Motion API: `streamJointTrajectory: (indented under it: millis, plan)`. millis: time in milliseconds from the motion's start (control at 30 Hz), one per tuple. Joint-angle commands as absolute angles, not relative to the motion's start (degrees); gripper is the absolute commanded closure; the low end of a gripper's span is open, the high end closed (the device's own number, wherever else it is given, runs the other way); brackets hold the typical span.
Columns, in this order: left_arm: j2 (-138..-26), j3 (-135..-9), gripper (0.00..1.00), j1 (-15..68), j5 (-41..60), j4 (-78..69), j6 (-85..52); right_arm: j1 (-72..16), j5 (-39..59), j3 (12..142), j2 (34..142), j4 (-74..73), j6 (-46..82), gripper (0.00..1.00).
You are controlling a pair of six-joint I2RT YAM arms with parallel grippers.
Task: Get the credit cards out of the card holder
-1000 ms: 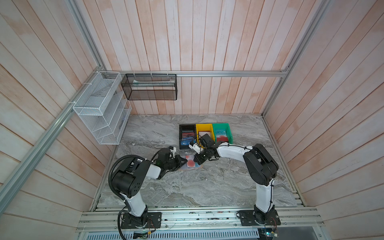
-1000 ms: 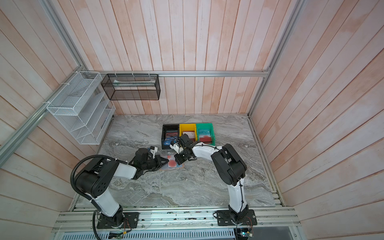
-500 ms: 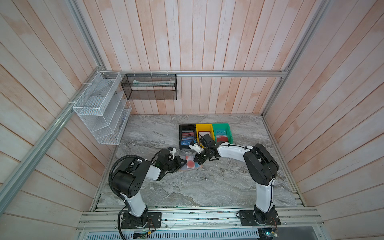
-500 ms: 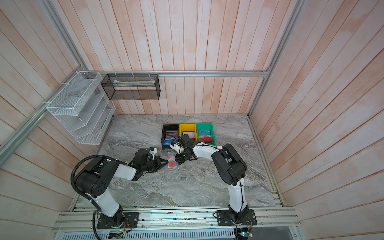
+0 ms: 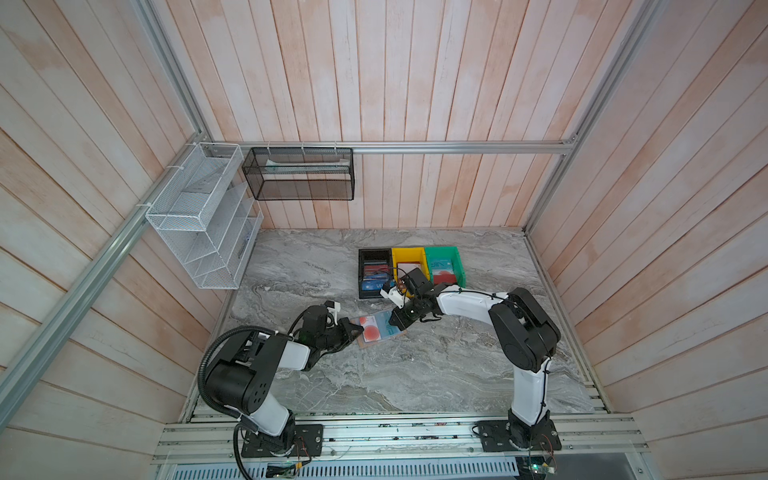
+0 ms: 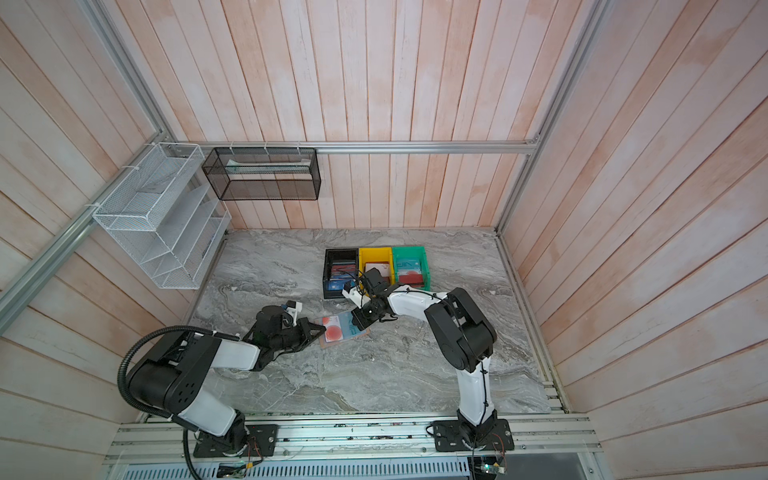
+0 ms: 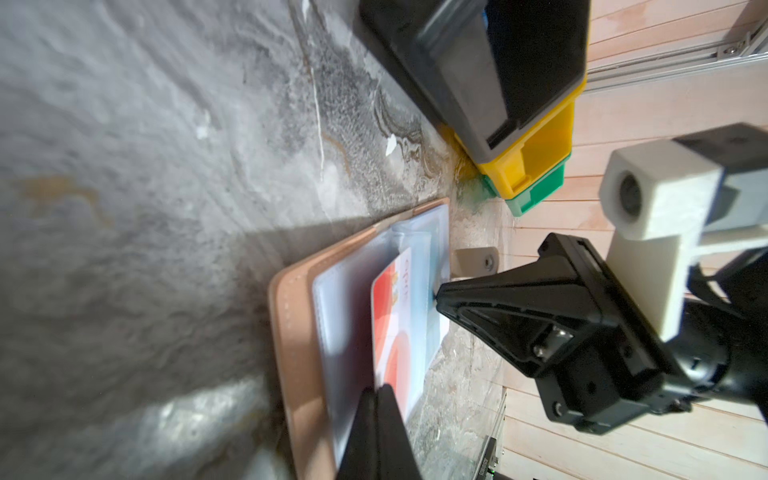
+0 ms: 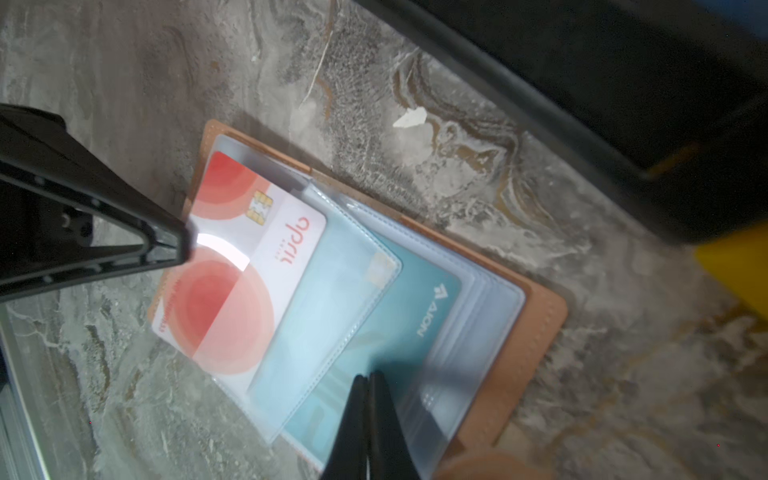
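The tan card holder (image 5: 397, 334) (image 8: 536, 332) lies open on the marble table, its clear sleeve pages fanned out. A pale credit card with red circles (image 8: 232, 291) (image 7: 395, 316) sticks partly out of a sleeve, raised a little off the page. My left gripper (image 5: 359, 331) (image 7: 378, 390) is shut on that card's edge. A teal credit card (image 8: 415, 299) sits inside a sleeve. On that sleeve my right gripper (image 5: 395, 322) (image 8: 370, 378) presses down, shut, with nothing between its fingers. In both top views the grippers are apart over the holder (image 6: 365, 332).
Black (image 5: 360, 274), yellow (image 5: 407, 252) and green (image 5: 457, 266) bins with cards stand in a row just behind the holder, close to the right arm. A white wire rack (image 5: 199, 216) and a black mesh basket (image 5: 299, 174) hang on the walls.
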State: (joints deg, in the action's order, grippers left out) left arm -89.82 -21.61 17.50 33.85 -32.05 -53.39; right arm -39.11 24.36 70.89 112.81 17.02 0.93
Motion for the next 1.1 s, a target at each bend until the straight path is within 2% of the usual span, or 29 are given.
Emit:
streamJointTrajectory:
  millis: [0,233,500,767,1067]
  plan:
    - [-85.8,-21.9,1.00,17.1,33.1,-24.9,-50.1,-38.9,27.4,69.9,110.5,19.3,1.2,0.91]
    - [-75.8,-23.9,1.00,17.0,31.3,-15.9,-48.1,-37.9,35.9,70.1,106.3,17.7,2.7,0.83]
    - [-68.4,-24.1,1.00,17.0,30.0,-12.9,-48.6,-35.7,46.1,69.7,104.7,17.2,4.1,0.75]
    - [-68.8,-17.1,1.00,17.3,33.7,-34.5,-55.5,-35.2,55.3,68.6,106.3,14.4,5.0,0.70]
    - [-70.6,-16.7,1.00,20.2,31.3,-40.7,-57.0,-35.2,58.3,69.7,109.6,12.9,6.0,0.67]
